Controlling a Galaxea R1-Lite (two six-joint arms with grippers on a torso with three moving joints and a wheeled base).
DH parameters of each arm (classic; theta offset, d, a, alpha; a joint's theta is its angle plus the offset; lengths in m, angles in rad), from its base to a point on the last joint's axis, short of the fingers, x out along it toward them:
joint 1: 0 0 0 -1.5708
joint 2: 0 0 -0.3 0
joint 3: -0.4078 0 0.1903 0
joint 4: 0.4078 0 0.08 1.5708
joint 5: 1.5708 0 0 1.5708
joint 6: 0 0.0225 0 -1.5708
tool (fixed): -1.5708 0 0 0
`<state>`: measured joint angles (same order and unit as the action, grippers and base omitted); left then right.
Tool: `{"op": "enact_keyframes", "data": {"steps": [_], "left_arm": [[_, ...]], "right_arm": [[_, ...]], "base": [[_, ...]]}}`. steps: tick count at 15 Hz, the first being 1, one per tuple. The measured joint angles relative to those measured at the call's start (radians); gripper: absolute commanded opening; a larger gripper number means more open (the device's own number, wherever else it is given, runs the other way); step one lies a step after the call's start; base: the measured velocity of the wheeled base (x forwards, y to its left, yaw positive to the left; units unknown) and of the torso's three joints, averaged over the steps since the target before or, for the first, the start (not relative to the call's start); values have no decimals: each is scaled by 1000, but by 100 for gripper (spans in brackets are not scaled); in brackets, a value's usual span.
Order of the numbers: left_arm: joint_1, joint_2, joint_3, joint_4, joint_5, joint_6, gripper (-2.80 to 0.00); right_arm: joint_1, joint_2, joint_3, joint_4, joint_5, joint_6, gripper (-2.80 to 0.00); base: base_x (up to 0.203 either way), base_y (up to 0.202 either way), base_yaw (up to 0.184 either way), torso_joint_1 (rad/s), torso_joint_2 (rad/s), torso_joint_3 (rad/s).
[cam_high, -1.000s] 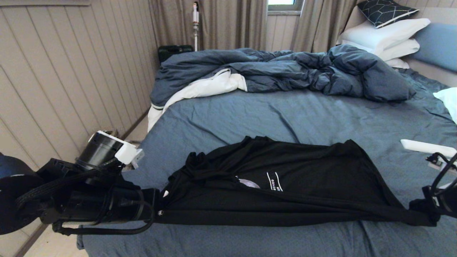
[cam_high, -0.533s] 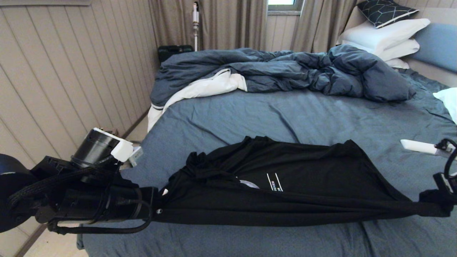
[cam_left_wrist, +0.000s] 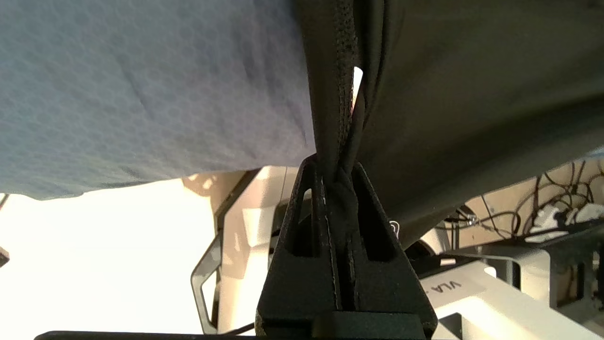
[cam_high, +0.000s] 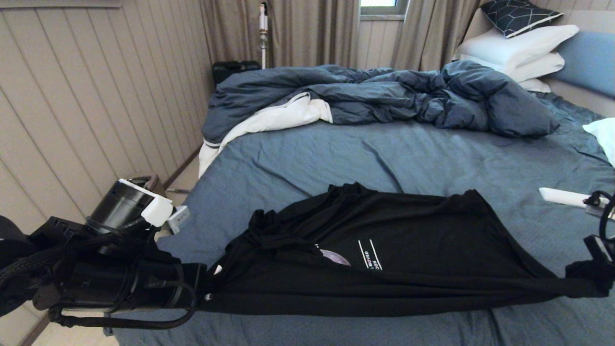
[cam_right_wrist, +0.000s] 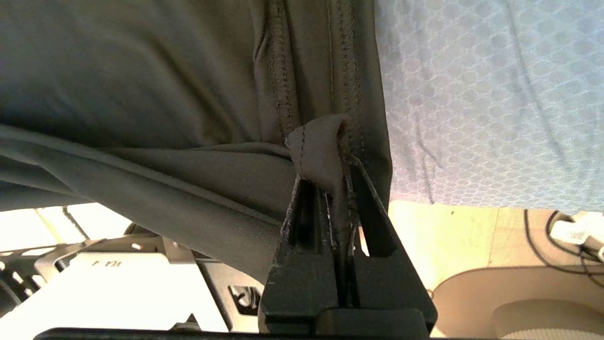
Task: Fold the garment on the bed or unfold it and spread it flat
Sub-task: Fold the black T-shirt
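Covering bed (cam_high: 384,154), slate-blue sheet (cam_high: 307,163)

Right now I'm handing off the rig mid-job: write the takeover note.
Left gripper: shut on the garment at its near left end.
Right gripper: shut on a hemmed edge at the far right.
The garment hangs stretched between them, low over the bed, its far part bunched on the sheet.
Done: both ends gripped and lifted.
Left: lay it down, then smooth or fold.

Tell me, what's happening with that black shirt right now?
Left tool and right tool both shut on black T-shirt. Near edge pulled taut between them above bed. Rumpled duvet lies well clear.
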<state>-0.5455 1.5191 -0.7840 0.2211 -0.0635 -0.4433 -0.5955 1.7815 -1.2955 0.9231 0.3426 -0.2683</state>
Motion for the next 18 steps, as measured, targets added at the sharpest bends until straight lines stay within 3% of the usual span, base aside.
{"op": "enact_keyframes", "data": {"steps": [5, 6, 7, 9, 18], "left_arm": [[5, 41, 10, -71, -24, -6, -280], [12, 54, 10, -101, -23, -9, -280], [16, 65, 10, -118, -21, -10, 0], [22, 79, 11, -129, -16, -10, 0], [63, -19, 64, -129, -19, -1, 0]], "right_arm": [[-1, 58, 0, -42, 0, 3, -280], [-1, 73, -1, -53, 0, 6, 0], [-1, 84, 0, -80, 0, 11, 0], [3, 93, 24, -135, -1, 12, 0], [0, 17, 24, -128, 5, 14, 0]], "base": [[0, 0, 0, 0, 0, 0], [0, 0, 0, 0, 0, 0], [0, 0, 0, 0, 0, 0], [0, 0, 0, 0, 0, 0], [0, 0, 0, 0, 0, 0]]}}
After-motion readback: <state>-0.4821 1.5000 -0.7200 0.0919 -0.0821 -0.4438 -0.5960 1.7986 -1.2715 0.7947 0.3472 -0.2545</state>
